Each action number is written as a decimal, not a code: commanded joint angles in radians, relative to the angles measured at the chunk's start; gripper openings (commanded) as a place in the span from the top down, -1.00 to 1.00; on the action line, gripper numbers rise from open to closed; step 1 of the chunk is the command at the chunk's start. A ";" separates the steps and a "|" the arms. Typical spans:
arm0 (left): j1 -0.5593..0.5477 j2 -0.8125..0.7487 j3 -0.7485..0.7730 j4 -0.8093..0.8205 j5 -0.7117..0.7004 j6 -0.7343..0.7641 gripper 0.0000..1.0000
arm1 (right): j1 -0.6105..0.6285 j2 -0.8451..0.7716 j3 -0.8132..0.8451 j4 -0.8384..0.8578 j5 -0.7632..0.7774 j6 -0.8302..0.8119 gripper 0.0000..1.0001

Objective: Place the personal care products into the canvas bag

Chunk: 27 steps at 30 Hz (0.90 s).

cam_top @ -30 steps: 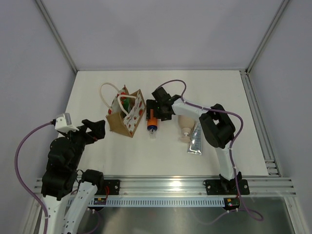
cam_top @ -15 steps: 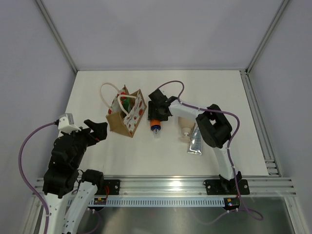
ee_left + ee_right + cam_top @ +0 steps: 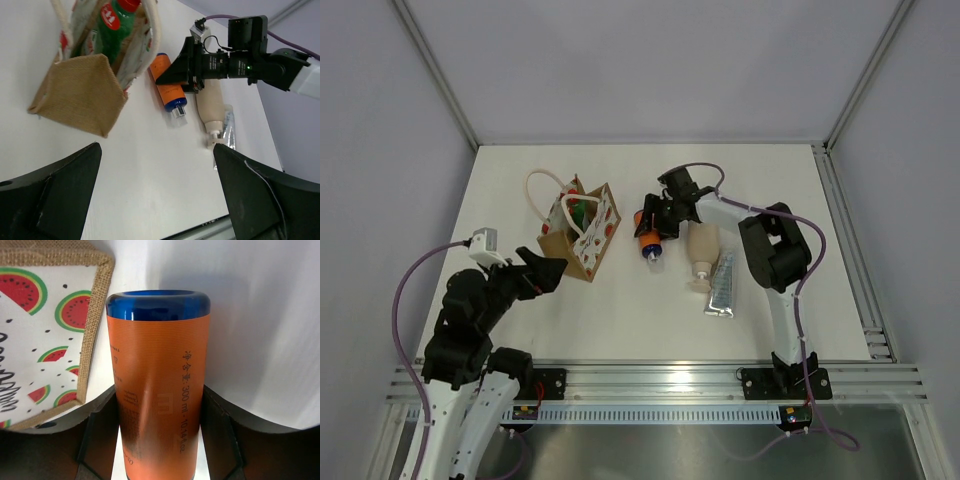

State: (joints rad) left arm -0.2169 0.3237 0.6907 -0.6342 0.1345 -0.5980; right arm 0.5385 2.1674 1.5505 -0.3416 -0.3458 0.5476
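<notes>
The right gripper point(image 3: 650, 222) has its fingers pressed against both sides of the small orange bottle point(image 3: 646, 238), pinching it around its middle; the bottle's blue end and clear cap point towards the near edge of the table point(image 3: 770, 180). Whether the bottle rests on the table or is lifted just off it cannot be told. It sits just to the right of the canvas bag point(image 3: 582, 240), whose watermelon-printed side panel faces it. The bag stands open with the green bottle point(image 3: 582, 212) inside, red cap upward. To the right of the orange bottle lie the beige bottle point(image 3: 700, 255) and, beside that, the silver tube point(image 3: 722, 290), both flat on the table. The left gripper point(image 3: 548, 270) hovers near the bag's near-left corner, jaws spread wide and holding nothing
</notes>
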 commanded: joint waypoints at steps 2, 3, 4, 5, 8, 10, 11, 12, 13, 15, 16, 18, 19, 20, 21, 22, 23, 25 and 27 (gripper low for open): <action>0.002 0.044 -0.008 0.155 0.191 -0.043 -0.98 | -0.069 -0.087 -0.070 0.130 -0.295 0.047 1.00; 0.002 0.051 -0.003 0.157 0.192 -0.037 -0.97 | -0.075 -0.110 -0.079 0.144 -0.367 0.060 1.00; 0.002 0.061 0.003 0.160 0.188 -0.025 -0.98 | -0.077 -0.116 -0.089 0.162 -0.413 0.084 1.00; 0.002 0.067 0.012 0.166 0.189 -0.020 -0.98 | -0.077 -0.127 -0.114 0.223 -0.453 0.104 1.00; -0.001 0.090 0.013 0.185 0.197 -0.010 -0.98 | -0.077 -0.171 -0.153 0.326 -0.570 0.161 1.00; -0.002 0.107 0.006 0.209 0.212 -0.016 -0.98 | -0.080 -0.182 -0.153 0.329 -0.611 0.179 1.00; -0.013 0.116 -0.002 0.215 0.212 -0.019 -0.98 | -0.081 -0.196 -0.159 0.367 -0.619 0.190 1.00; -0.022 0.126 -0.002 0.220 0.215 -0.019 -0.98 | -0.084 -0.204 -0.165 0.380 -0.637 0.216 1.00; -0.035 0.150 0.000 0.223 0.209 -0.019 -0.98 | -0.094 -0.210 -0.179 0.410 -0.647 0.233 1.00; -0.085 0.175 0.015 0.222 0.160 -0.011 -0.98 | -0.103 -0.227 -0.191 0.441 -0.674 0.273 1.00; -0.107 0.184 0.021 0.222 0.134 -0.006 -0.98 | -0.109 -0.230 -0.202 0.463 -0.683 0.332 1.00; -0.185 0.212 0.036 0.235 0.050 -0.006 -0.98 | -0.115 -0.242 -0.237 0.536 -0.706 0.403 1.00; -0.214 0.222 0.049 0.267 0.021 -0.012 -0.98 | -0.120 -0.247 -0.254 0.570 -0.711 0.464 1.00; -0.287 0.233 0.056 0.283 -0.016 -0.013 -0.97 | -0.121 -0.250 -0.260 0.576 -0.717 0.488 1.00; -0.332 0.265 0.065 0.295 -0.109 -0.008 -0.98 | -0.123 -0.259 -0.265 0.585 -0.722 0.508 1.00; -0.376 0.287 0.090 0.316 -0.157 0.019 -0.98 | -0.123 -0.264 -0.274 0.599 -0.723 0.556 1.00; -0.475 0.316 0.105 0.327 -0.214 0.041 -0.98 | -0.127 -0.273 -0.291 0.625 -0.726 0.584 1.00; -0.570 0.414 0.153 0.356 -0.356 0.131 -0.98 | -0.130 -0.282 -0.308 0.657 -0.728 0.659 1.00; -0.686 0.483 0.177 0.384 -0.453 0.226 -0.98 | -0.137 -0.291 -0.316 0.661 -0.729 0.698 1.00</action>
State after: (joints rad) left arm -0.7956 0.7296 0.8001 -0.3759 -0.0772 -0.5274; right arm 0.4107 1.9682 1.2343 0.1917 -0.9924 1.0870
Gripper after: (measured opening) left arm 0.987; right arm 0.654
